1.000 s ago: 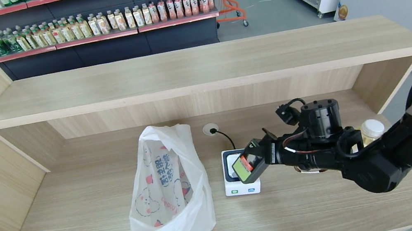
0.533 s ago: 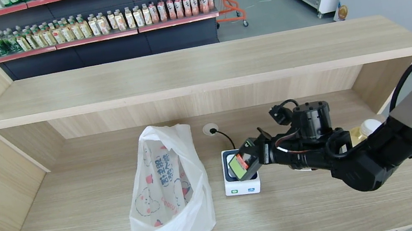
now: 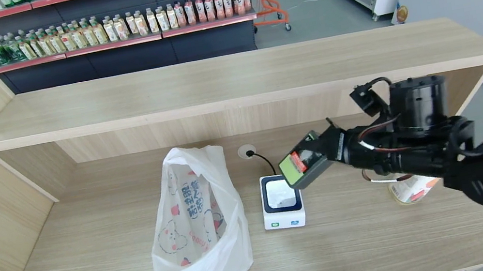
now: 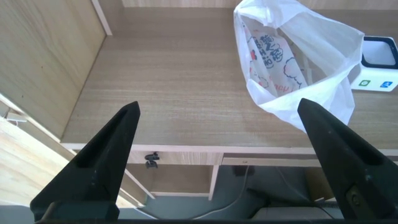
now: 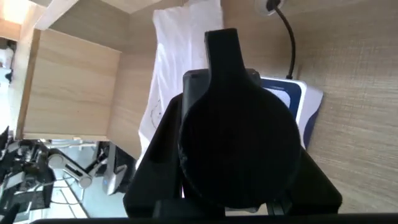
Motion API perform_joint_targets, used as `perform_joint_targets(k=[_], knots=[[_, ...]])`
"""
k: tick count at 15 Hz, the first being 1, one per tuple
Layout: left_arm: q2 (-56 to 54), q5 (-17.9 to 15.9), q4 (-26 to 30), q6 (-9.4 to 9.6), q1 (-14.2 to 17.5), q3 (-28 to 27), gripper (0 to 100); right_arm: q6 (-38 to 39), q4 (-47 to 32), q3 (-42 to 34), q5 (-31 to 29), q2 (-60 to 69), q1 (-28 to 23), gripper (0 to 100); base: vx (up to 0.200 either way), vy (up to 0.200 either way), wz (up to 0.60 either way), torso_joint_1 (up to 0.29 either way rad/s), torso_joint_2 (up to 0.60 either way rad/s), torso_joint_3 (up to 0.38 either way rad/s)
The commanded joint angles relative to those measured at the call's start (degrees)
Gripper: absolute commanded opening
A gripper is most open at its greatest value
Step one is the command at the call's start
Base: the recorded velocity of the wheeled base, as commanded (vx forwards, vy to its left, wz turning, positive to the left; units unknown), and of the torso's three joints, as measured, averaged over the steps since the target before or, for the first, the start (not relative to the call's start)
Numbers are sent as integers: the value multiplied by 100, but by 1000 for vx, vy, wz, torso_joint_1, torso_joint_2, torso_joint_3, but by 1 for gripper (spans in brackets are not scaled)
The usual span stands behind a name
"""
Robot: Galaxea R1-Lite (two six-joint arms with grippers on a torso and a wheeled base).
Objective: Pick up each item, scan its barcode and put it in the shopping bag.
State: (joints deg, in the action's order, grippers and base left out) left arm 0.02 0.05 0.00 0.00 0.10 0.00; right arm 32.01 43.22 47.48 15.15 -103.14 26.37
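My right gripper [image 3: 313, 161] is shut on a small dark box with a green face and a red label [image 3: 302, 168], held in the air above and just right of the white barcode scanner [image 3: 282, 207]. In the right wrist view the gripper's black parts hide most of the box and part of the scanner [image 5: 297, 99] and of the bag [image 5: 177, 56]. The white printed shopping bag [image 3: 198, 231] stands open-topped left of the scanner. My left gripper [image 4: 219, 115] is open over the counter's front edge, with the bag [image 4: 292, 56] farther off.
A container with a pink and white label [image 3: 410, 189] stands on the counter under my right arm, partly hidden. The scanner's black cable [image 3: 262, 159] runs to a hole at the back. A raised wooden ledge [image 3: 232, 83] borders the counter behind.
My right arm has risen and pulled back to the right, lifting the box off the scanner's window. The bag and scanner have stayed put.
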Motion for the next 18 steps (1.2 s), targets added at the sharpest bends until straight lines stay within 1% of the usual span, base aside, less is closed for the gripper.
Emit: perform_joint_targets(k=[1,2,3,4,6,8,10,12,14,17,18], knots=[[-2,4,0,0,-1,0,100,-1268,-428,-987,-12,1534,-185,0,0,0,0,0,0,0],[-2,4,0,0,-1,0,100,-2630,-393,-1567,14,1736,-431,0,0,0,0,0,0,0],[-2,-5,0,0,8,0,100,-3219,-349,-1839,32,1859,-545,0,0,0,0,0,0,0],[-2,-5,0,0,-1,0,100,-3359,-296,-2164,23,2158,-563,0,0,0,0,0,0,0],[-2,-5,0,9,-1,0,100,-3316,-349,-2349,32,2536,-563,0,0,0,0,0,0,0],[-2,-5,0,0,-1,0,100,-3140,-358,-2358,32,2686,-571,0,0,0,0,0,0,0],[-2,4,0,9,-1,0,100,-2621,-358,-2314,32,2773,-554,0,0,0,0,0,0,0],[-2,-5,0,18,-1,0,100,-2357,-366,-2340,14,2791,-563,0,0,0,0,0,0,0],[-2,-5,0,26,-1,0,100,-2287,-366,-2305,5,2738,-615,0,-200,0,0,2,2,2],[-2,4,0,9,-1,0,100,-1742,-366,-2270,-21,2721,-659,0,-200,0,0,1,4,-1],[-2,4,0,9,-1,0,100,-1663,-375,-2270,-21,2712,-668,0,0,0,0,0,0,0]])
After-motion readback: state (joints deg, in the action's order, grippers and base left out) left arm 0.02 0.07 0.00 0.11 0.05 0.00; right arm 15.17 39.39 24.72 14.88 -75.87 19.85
